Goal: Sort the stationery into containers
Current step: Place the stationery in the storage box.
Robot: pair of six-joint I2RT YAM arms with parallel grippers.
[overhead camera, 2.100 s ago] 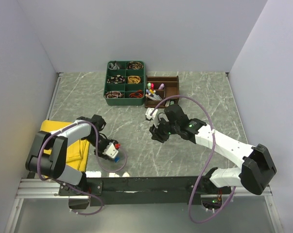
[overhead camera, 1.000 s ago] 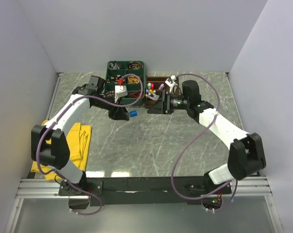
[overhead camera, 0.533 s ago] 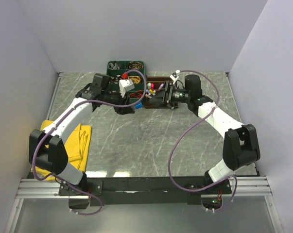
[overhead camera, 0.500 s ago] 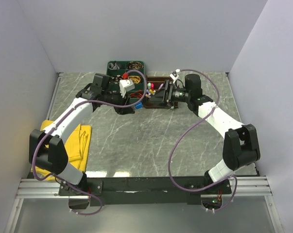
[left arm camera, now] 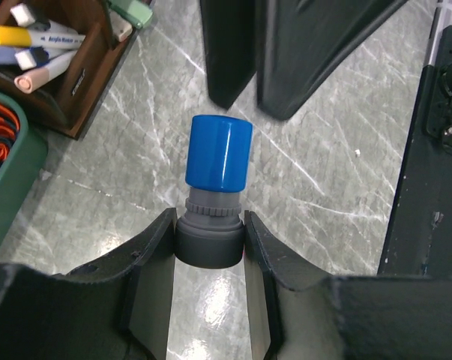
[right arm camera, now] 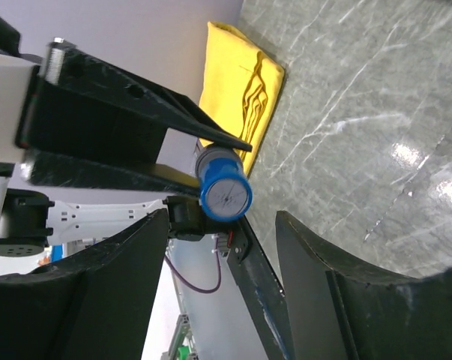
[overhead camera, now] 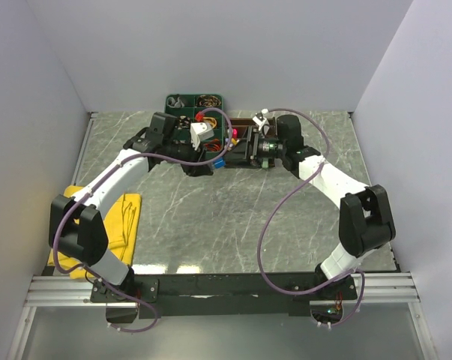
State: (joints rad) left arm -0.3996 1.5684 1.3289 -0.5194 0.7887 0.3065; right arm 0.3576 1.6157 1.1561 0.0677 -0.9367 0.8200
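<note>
My left gripper (left arm camera: 208, 226) is shut on the grey base of a short piece with a blue cap (left arm camera: 219, 154). It holds it above the table in front of the dark brown wooden organiser (left arm camera: 88, 69), which holds several markers (left arm camera: 32, 36). In the top view the left gripper (overhead camera: 210, 162) and blue cap (overhead camera: 220, 161) face my right gripper (overhead camera: 239, 151). My right gripper (right arm camera: 222, 225) is open, and the blue cap (right arm camera: 226, 197) sits just ahead between its fingers without touching them. The right arm hides much of the organiser (overhead camera: 268, 124).
A green divided tray (overhead camera: 182, 106) of bands stands left of the organiser, and its corner shows in the left wrist view (left arm camera: 7, 161). A yellow cloth (overhead camera: 122, 221) lies at the near left. A mint eraser (left arm camera: 133, 10) lies in the organiser. White walls enclose the table.
My left gripper has carried the blue-capped piece right, up to the right gripper. The right gripper has shifted slightly left, in front of the organiser, to face it.
</note>
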